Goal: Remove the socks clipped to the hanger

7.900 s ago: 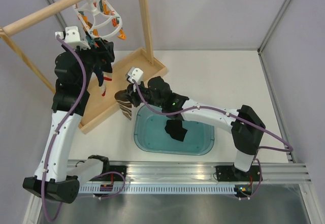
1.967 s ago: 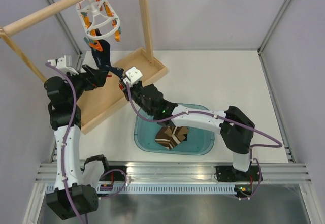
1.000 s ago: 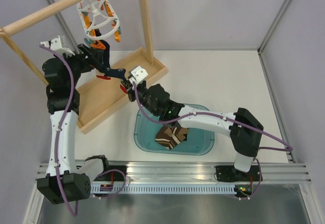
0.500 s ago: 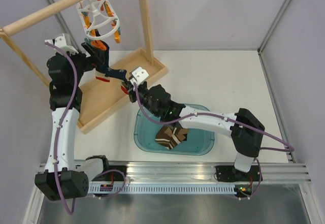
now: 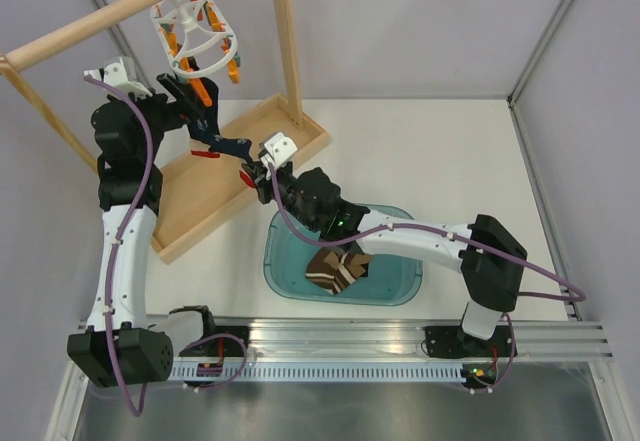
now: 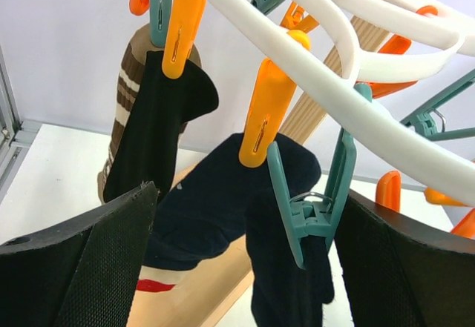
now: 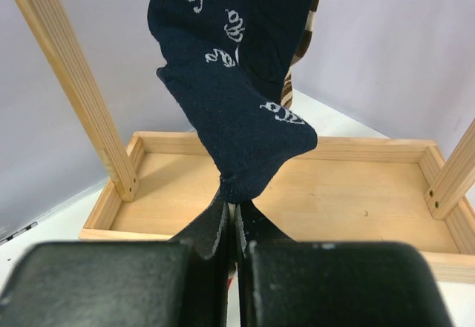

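The white ring hanger (image 5: 196, 29) hangs by its hook from the wooden pole, with orange and teal clips. In the left wrist view, my left gripper (image 6: 249, 268) is open, its pads on either side of a teal clip (image 6: 315, 208) that pinches a navy sock (image 6: 286, 297). A black sock (image 6: 167, 116) and a brown striped sock (image 6: 126, 82) hang from other clips. My right gripper (image 7: 236, 219) is shut on the toe of a navy sock with white lettering (image 7: 237, 97), which stretches from the hanger down to it (image 5: 228, 147).
A teal bin (image 5: 400, 286) in front of the right arm holds a striped sock (image 5: 335, 269) and a dark one. The wooden rack's tray base (image 5: 215, 196) and upright post (image 5: 285, 41) stand just behind both grippers.
My left arm has moved a little left and down, and its open fingers now flank a teal clip. My right gripper has let go of a brown striped sock, shut on the navy sock's toe and shifted slightly.
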Motion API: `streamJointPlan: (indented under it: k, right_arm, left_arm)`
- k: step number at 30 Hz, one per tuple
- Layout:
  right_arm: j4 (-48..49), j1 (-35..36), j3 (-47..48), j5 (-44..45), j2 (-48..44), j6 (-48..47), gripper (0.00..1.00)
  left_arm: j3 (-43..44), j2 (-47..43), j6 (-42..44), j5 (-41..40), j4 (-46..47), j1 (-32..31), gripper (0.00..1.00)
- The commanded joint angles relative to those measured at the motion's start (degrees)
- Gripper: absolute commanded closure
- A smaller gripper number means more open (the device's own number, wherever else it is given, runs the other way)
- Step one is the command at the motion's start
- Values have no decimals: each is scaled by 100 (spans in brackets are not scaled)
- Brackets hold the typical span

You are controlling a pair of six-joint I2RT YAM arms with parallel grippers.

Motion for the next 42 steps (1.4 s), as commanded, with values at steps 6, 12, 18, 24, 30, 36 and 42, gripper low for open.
streamJointPlan:
  k: [6,12,18,24,30,36,42]
  right_arm:
    - [181,17,-95,-71,-269,117,99]
    - [189,26,-86,-124,-251,162,99]
    - [146,17,-112,-151,-260,179,99]
    - [137,35,-147,-168,-260,214,99]
    - [137,44,-156,-159,-234,214,99]
    - [137,61,-209,-159,-233,241,99]
    - [137,61,-235,-133,-251,250,99]
  left_arm:
    - [159,-173,-390,-88,516,-26,7]
    - [273,-156,-390,-166,385,-44,9]
    - [273,-147,-425,-167,367,-62,23]
    - [326,-164,-408,-184,349,-123,51]
    - [388,-173,-373,-167,323,-176,78]
    - [449,-147,-337,-184,314,-255,93]
    - [458,-164,-249,-228,270,-308,98]
